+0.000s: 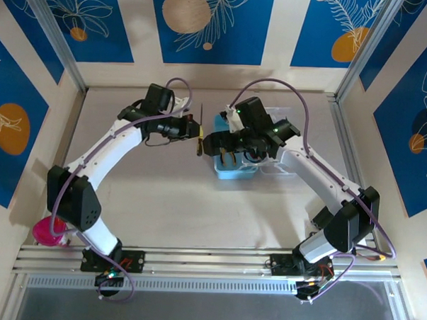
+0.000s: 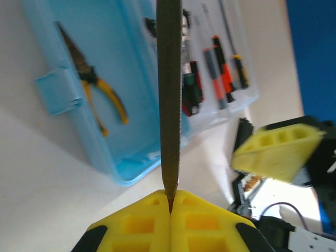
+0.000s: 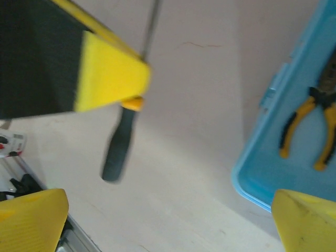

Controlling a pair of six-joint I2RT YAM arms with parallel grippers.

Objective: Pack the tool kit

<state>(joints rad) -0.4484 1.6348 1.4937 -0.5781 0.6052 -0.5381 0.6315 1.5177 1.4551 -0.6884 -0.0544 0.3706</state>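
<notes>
Starting at the near edge of the pale worktop (image 1: 162,207), a round pink cup (image 1: 49,231) was seen beside the left arm's base, apart from the job. Farther in, the translucent light-blue rectangular plastic case (image 1: 235,175) was found open, with yellow-handled pliers (image 2: 97,100) in its base and red- and orange-handled screwdrivers (image 2: 220,73) in the clear lid. Just off its left side, a long grey steel file with a black handle and orange collar (image 2: 169,105) was held up by the left gripper (image 2: 170,206), its jaws clenched on the blade just past the collar. The right gripper (image 3: 169,210) was poised beside the handle, jaws spread wide and empty. A handover was judged to be in hand: the handle should be gripped squarely by the right jaws before the left grip is released, lest the file be dropped.
</notes>
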